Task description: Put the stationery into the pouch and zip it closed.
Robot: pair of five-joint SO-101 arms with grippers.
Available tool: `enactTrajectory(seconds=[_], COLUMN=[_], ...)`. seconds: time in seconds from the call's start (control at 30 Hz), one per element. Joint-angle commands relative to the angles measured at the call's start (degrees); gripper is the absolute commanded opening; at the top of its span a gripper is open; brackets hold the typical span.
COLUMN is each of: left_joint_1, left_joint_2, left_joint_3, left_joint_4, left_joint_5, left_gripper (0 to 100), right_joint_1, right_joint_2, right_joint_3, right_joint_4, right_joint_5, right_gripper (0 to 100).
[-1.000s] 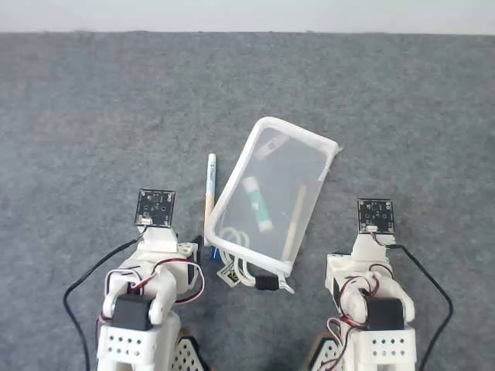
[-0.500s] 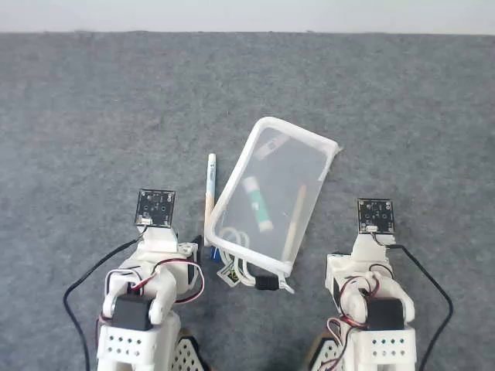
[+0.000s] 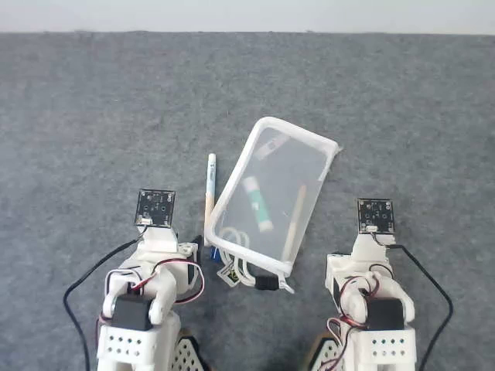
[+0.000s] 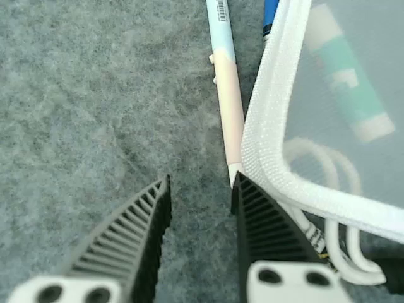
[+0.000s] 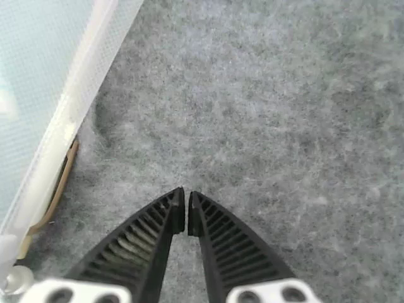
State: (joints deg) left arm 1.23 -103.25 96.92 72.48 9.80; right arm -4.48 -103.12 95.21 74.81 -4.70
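A clear pouch (image 3: 272, 193) with white edging lies tilted on the grey mat between the two arms. Inside it I see a green-and-white glue stick (image 3: 257, 203), a wooden pencil (image 3: 295, 220) and a coiled white cable (image 3: 232, 241). A pale pen (image 3: 209, 189) lies outside along the pouch's left edge. My left gripper (image 4: 201, 186) is open low over the mat, with the pen (image 4: 226, 95) tip just inside the finger nearest the pouch rim (image 4: 271, 120). My right gripper (image 5: 186, 203) is shut over bare mat beside the pouch's (image 5: 38, 82) right edge.
A small black item (image 3: 267, 282) and a tag lie at the pouch's near corner by the zipper end. Both arm bases (image 3: 139, 309) (image 3: 371, 309) stand at the near edge. Grey mat (image 3: 93, 116) stretches all around; a pale wall lies beyond.
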Motion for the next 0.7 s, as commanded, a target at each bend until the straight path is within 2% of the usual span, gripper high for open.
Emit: enactTrajectory(seconds=[0.0, 0.67], left_joint_1=[-0.3, -0.3], left_joint_2=[-1.5, -1.5], left_joint_3=[-0.4, -0.4], left_joint_4=[0.1, 0.1], left_joint_5=[0.5, 0.5], left_gripper=[15, 15], right_joint_1=[-0.3, -0.8], right_joint_2=[-0.9, -0.9], right_joint_3=[1.2, 1.2], right_joint_4=[0.2, 0.2], right_joint_5=[0.2, 0.3], right_gripper=[0.7, 0.7])
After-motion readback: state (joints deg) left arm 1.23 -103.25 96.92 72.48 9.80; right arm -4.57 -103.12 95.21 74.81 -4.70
